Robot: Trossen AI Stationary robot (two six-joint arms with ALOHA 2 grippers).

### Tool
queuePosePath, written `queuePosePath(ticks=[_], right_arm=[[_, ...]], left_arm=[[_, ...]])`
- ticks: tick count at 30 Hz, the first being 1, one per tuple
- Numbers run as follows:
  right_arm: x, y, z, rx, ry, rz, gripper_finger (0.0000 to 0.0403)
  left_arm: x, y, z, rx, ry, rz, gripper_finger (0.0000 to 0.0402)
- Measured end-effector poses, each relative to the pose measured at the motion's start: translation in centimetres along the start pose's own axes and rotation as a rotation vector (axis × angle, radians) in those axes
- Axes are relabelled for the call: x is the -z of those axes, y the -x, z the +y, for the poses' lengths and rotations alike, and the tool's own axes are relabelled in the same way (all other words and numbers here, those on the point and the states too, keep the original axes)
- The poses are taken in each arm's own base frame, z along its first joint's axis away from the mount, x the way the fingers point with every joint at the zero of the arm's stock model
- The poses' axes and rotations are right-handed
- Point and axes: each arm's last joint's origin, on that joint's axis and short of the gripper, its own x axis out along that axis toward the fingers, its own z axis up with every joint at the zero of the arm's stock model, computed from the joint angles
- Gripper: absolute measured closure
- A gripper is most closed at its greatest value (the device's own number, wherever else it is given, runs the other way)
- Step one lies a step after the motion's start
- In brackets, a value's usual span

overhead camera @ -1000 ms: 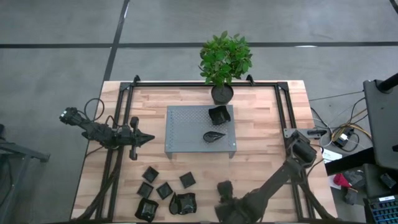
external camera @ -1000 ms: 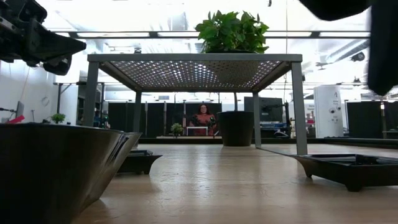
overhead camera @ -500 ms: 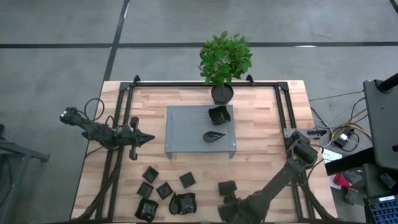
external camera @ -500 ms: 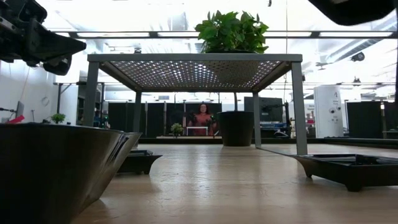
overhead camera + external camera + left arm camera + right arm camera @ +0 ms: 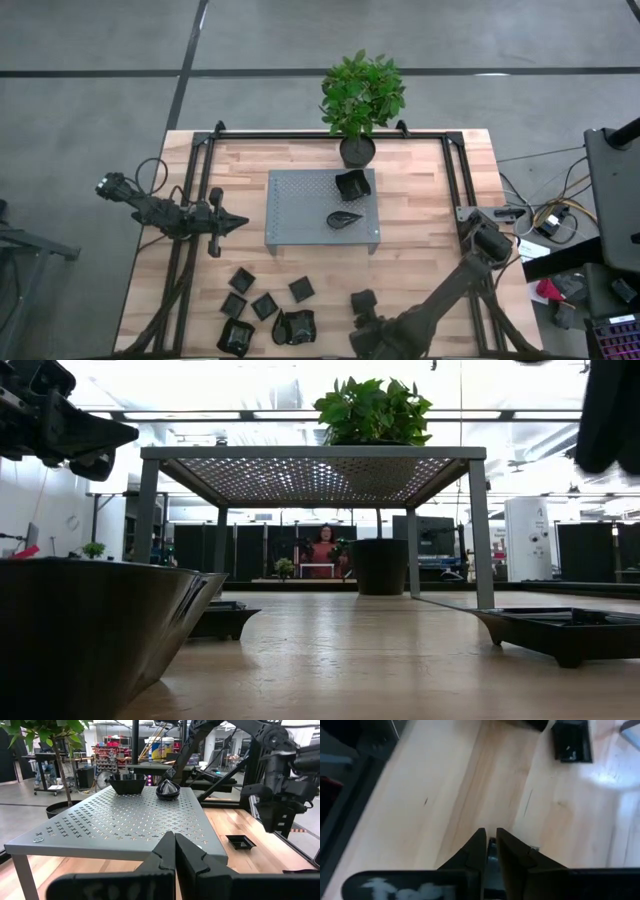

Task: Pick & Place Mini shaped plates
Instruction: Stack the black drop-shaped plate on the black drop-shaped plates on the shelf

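Two mini plates sit on the grey perforated platform (image 5: 300,205): a square one (image 5: 352,184) at its far right and a leaf-shaped one (image 5: 343,218) nearer. Several more black plates (image 5: 262,305) lie on the wood at the near left, and one (image 5: 363,300) lies just beyond my right gripper. My right gripper (image 5: 362,322) hangs over the table's near edge, shut and empty (image 5: 490,839), with a black plate under it. My left gripper (image 5: 238,222) waits shut to the left of the platform (image 5: 175,842), level with its top.
A potted plant (image 5: 360,100) stands at the table's far edge behind the platform. Black frame rails (image 5: 190,200) run along both sides of the table. In the low view a plate (image 5: 90,630) stands close at the left and another (image 5: 560,632) at the right. A person (image 5: 325,550) shows far behind the table.
My right arm has shifted a little over the table's near edge. In the low view its dark shape rose to the top of the picture, then came back down at the right. The plates and my left arm have kept still.
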Motion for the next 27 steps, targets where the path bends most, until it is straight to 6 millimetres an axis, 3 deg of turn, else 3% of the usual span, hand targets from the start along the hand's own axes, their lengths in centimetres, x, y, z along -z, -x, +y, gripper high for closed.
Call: queuePosePath(ticks=[6,15,23,27], right_arm=[[-0.3,1.9,-0.9,-0.017,0.016,-0.048,0.0392],[0.8,3.9,-2.5,-0.046,-0.021,-0.178,0.0394],[2.9,6.5,-5.1,-0.060,-0.086,-0.467,0.0394],[4.0,7.7,-6.9,-0.060,-0.118,-0.596,0.0394]], left_arm=[[0.0,0.0,0.0,0.000,0.000,0.000,0.0401],[0.0,0.0,0.0,0.000,-0.003,0.000,0.0401],[-0.1,0.0,0.0,-0.009,-0.089,-0.010,0.0401],[-0.6,0.0,0.0,-0.002,0.075,-0.065,0.0401]])
